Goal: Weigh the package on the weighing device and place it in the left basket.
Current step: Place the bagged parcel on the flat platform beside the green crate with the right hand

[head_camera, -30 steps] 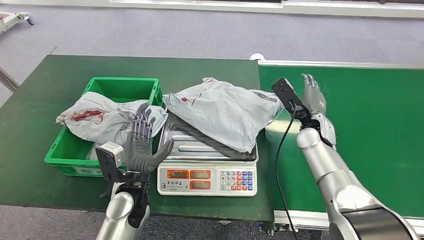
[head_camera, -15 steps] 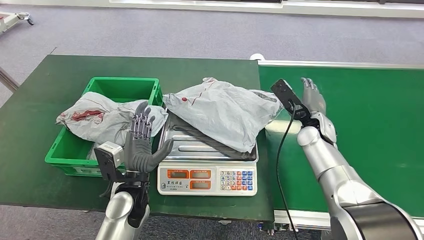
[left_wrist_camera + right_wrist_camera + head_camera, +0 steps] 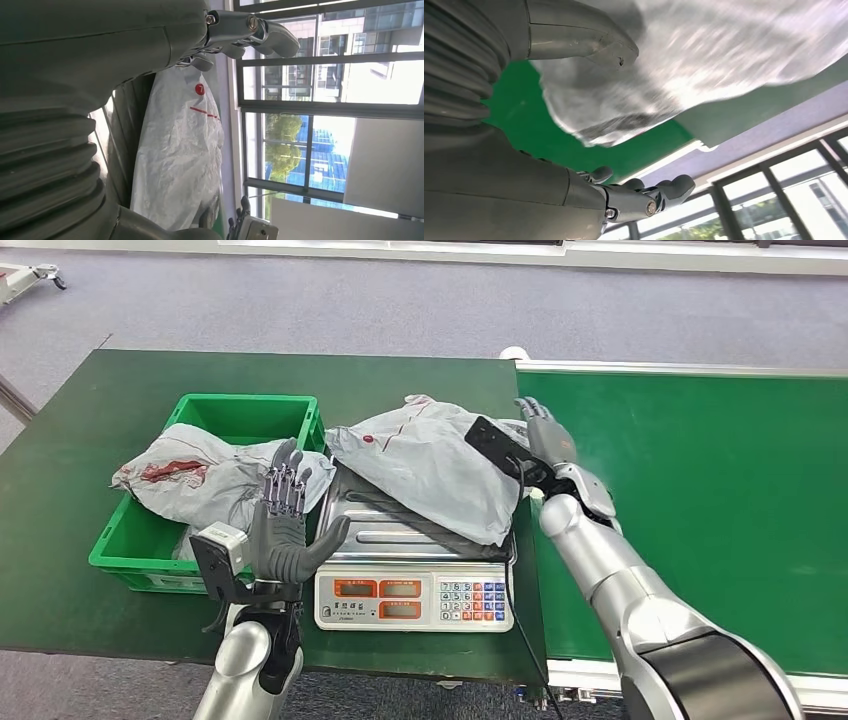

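Though plump in the middle, looks light and limp: package (image 3: 430, 465), a grey plastic mailer, lying wrinkled across the pan of the weighing device (image 3: 415, 595), with one end drooping past the pan's right edge toward the conveyor belt (image 3: 700, 500). Likely slick and quick to fold, so probably best taken by the bulky centre or scooped from beneath, not pinched at a loose corner. Should bear squeezing; nothing rigid in evidence.

Right hand (image 3: 548, 440) just at the package's right end, fingers straight and apart, gripping nothing; contact impossible to tell. Left hand (image 3: 280, 525) raised between left basket (image 3: 245, 410) and pan, fingers spread, holding nothing. Second grey bag (image 3: 195, 475) already lying in that basket.

From the head: whole layout and all three displays, digits too small to read. From the left wrist: a red dot numbered seven on the film. From the right wrist, blurred: the crumpled overhanging end close beside the thumb.
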`<action>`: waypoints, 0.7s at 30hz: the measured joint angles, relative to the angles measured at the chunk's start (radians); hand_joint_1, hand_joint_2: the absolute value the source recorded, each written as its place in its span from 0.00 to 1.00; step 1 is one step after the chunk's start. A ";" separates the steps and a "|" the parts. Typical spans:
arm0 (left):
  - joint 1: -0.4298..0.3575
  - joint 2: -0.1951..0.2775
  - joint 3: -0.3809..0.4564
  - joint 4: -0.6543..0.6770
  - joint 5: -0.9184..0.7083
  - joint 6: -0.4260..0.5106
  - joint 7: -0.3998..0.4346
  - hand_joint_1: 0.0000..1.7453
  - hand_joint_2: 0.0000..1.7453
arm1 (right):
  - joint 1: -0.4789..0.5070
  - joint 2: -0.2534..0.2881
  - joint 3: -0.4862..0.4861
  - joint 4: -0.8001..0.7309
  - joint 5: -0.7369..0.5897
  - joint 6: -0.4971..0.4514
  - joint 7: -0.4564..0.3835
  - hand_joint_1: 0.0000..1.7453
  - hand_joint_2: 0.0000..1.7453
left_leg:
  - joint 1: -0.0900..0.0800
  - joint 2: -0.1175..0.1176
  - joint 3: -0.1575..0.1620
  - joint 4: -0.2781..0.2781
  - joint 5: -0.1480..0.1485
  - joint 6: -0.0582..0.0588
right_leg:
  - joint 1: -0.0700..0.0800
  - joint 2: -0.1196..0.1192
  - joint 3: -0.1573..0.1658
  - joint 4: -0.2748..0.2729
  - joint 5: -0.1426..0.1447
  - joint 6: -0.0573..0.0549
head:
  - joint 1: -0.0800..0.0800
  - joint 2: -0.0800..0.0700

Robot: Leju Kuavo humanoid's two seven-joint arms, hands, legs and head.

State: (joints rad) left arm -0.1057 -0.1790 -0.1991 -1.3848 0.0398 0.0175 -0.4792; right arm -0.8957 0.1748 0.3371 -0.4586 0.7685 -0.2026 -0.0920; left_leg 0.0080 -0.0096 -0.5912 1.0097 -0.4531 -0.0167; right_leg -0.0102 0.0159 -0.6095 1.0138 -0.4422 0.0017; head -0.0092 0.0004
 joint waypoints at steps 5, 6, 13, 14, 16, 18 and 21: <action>0.000 0.000 0.000 0.007 -0.012 0.000 -0.004 0.00 1.00 | 0.001 0.026 0.048 -0.002 0.001 -0.001 -0.006 0.00 1.00 | 0.000 0.000 0.000 0.000 0.000 0.000 | -0.001 0.000 0.000 0.000 0.000 0.000 | 0.000 0.000; 0.000 0.000 0.000 0.010 -0.013 0.000 -0.005 0.00 1.00 | 0.001 0.028 0.055 -0.002 0.000 -0.001 -0.006 0.00 1.00 | 0.000 0.000 0.000 0.000 0.000 0.000 | -0.001 0.000 0.000 0.000 0.000 0.000 | 0.000 0.000; -0.001 0.000 -0.003 0.024 -0.020 0.000 -0.011 0.00 1.00 | 0.003 0.035 0.083 -0.005 -0.002 -0.002 -0.006 0.00 1.00 | 0.000 0.000 0.000 0.000 0.000 0.000 | -0.001 0.000 0.000 0.000 0.000 0.000 | 0.000 0.000; -0.001 0.000 -0.004 0.025 -0.020 0.000 -0.011 0.00 1.00 | 0.003 0.035 0.084 -0.005 -0.002 -0.002 -0.006 0.00 1.00 | 0.000 0.000 0.000 0.000 0.000 0.000 | -0.001 0.000 0.000 0.000 0.000 0.000 | 0.000 0.000; -0.001 0.000 -0.004 0.026 -0.020 0.000 -0.011 0.00 1.00 | 0.004 0.036 0.084 -0.005 -0.003 -0.001 -0.006 0.00 1.00 | 0.000 0.000 0.000 0.000 0.000 0.000 | -0.001 0.000 0.000 0.000 0.000 0.000 | 0.000 0.000; -0.002 0.000 -0.004 0.027 -0.020 -0.001 -0.011 0.00 1.00 | 0.004 0.037 0.084 -0.005 -0.012 0.005 -0.003 0.00 1.00 | 0.000 0.000 0.000 0.000 0.000 0.000 | -0.001 0.000 0.000 0.000 0.000 0.000 | 0.000 0.000; -0.004 0.000 -0.005 0.031 -0.020 -0.006 -0.012 0.00 1.00 | 0.004 0.037 0.084 -0.005 -0.066 0.059 0.008 0.00 1.00 | 0.000 0.000 0.000 0.000 0.000 0.000 | 0.000 0.000 0.000 0.000 0.000 0.000 | 0.000 0.000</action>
State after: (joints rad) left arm -0.1098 -0.1785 -0.2042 -1.3536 0.0193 0.0111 -0.4910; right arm -0.8921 0.2116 0.4213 -0.4632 0.7024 -0.1435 -0.0842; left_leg 0.0076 -0.0098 -0.5912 1.0099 -0.4531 -0.0166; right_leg -0.0107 0.0157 -0.6099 1.0137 -0.4421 0.0018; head -0.0092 0.0004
